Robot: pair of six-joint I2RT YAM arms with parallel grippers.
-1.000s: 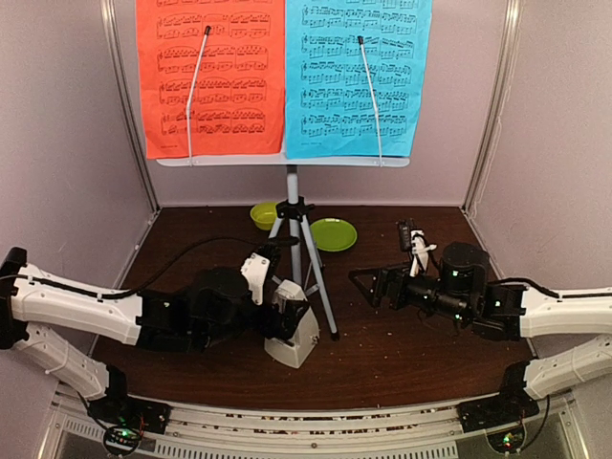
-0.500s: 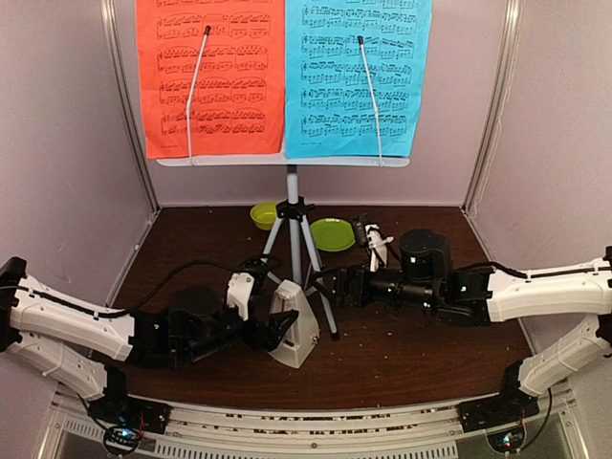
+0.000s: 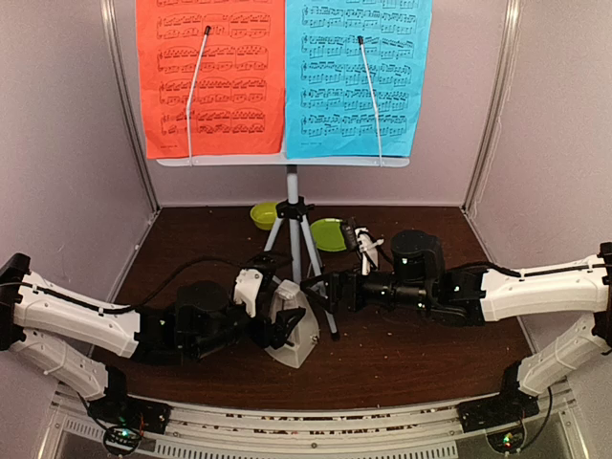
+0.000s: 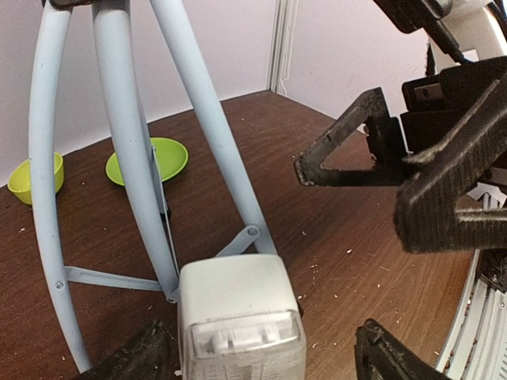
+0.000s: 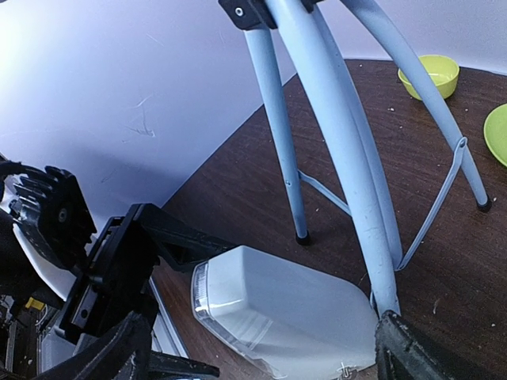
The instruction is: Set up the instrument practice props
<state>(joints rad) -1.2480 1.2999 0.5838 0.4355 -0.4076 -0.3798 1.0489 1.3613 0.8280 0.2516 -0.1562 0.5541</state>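
The pale grey music-stand desk [image 3: 282,162] sits on the grey tripod [image 3: 293,229] and holds the red sheet [image 3: 210,76] and the blue sheet [image 3: 359,76]. The whitish metronome [image 3: 295,327] stands on the table against the tripod's front leg. My left gripper [image 3: 275,323] is open, its jaws on either side of the metronome [image 4: 238,317] without touching it. My right gripper [image 3: 330,287] is open and empty, just right of the tripod leg [image 5: 348,166], facing the metronome [image 5: 285,313].
A lime-green bowl [image 3: 263,214] and a lime-green plate [image 3: 331,233] lie behind the tripod. Purple walls close in the back and both sides. The right gripper's black fingers [image 4: 356,146] show close ahead in the left wrist view. Crumbs dot the brown table [image 3: 411,349].
My left gripper drew back from the metronome, then came forward again round it. My right arm swung left towards the tripod and the metronome.
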